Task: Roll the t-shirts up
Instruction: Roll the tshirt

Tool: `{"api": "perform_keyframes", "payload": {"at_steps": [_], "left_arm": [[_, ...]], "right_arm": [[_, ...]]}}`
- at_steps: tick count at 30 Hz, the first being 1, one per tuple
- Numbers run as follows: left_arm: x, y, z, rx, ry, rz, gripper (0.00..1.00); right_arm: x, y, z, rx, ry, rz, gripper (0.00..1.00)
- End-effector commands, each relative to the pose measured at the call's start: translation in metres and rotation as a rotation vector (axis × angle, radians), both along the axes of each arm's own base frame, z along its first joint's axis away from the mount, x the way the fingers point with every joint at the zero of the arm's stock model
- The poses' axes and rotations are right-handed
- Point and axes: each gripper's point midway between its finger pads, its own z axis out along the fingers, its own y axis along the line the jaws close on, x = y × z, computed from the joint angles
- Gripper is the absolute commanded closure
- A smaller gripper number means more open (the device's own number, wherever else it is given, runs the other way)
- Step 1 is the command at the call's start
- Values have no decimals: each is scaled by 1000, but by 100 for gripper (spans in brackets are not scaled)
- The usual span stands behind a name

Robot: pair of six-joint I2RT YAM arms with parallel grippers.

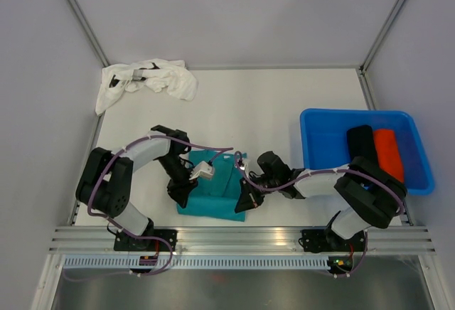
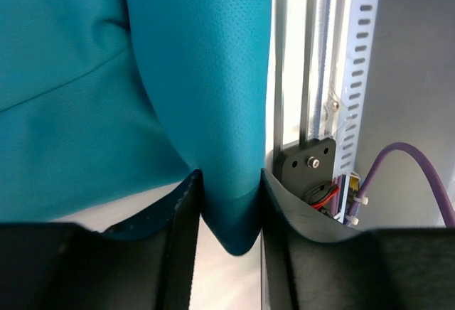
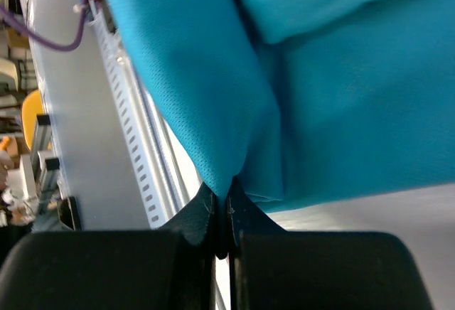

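Between gripper fingers at both near corners: teal t-shirt [image 1: 213,198], folded into a band at the near edge of the desk [image 1: 284,104], ready for rolling.
Left gripper [image 2: 229,210] easing open around a thick fold of hem, right gripper [image 3: 222,217] closed almost flat on a thinner edge. Best to lift both corners level and turn them over together under even tension, else risking a skewed, slack roll in such soft, finely dimpled knit. Limp white t-shirt [image 1: 149,81] crumpled at the far left corner; glossy blue bin [image 1: 313,146] at right, with black roll [image 1: 360,143] and orange roll [image 1: 389,152].
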Motion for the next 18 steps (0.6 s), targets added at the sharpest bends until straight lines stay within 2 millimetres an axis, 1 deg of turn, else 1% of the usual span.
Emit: {"api": "perform_keyframes", "payload": {"at_steps": [1, 2, 4, 5, 7, 9, 11, 12, 15, 16, 17, 18], "left_arm": [[24, -12, 6, -38, -55, 72, 55], [29, -10, 5, -33, -68, 93, 53], [37, -9, 4, -33, -96, 128, 51], [38, -10, 5, -31, -98, 141, 51], [39, -12, 6, -44, -97, 158, 48], [37, -16, 9, -58, -75, 186, 46], [29, -20, 8, -77, -43, 201, 44], [26, -21, 7, -82, -26, 211, 45], [29, -20, -6, -40, -19, 266, 74], [28, -17, -8, -22, -12, 266, 88], [24, -16, -8, -15, 3, 269, 92], [21, -16, -5, -35, -2, 252, 94]], "right_arm": [[17, 5, 2, 3, 47, -51, 100], [20, 4, 1, -7, 44, -64, 100], [25, 4, 5, 2, 25, -77, 100], [30, 3, 6, 3, 27, -105, 100], [35, 2, 8, 8, 30, -128, 100], [39, 1, 7, 4, 43, -144, 100], [41, 1, 6, 6, 48, -152, 100], [41, 1, 6, 6, 52, -157, 100], [45, 0, 5, -11, 41, -163, 100], [49, -3, 1, -36, 3, -163, 100], [39, -10, -6, -92, 17, -141, 100], [34, -9, -1, -94, 0, -122, 100]]}}
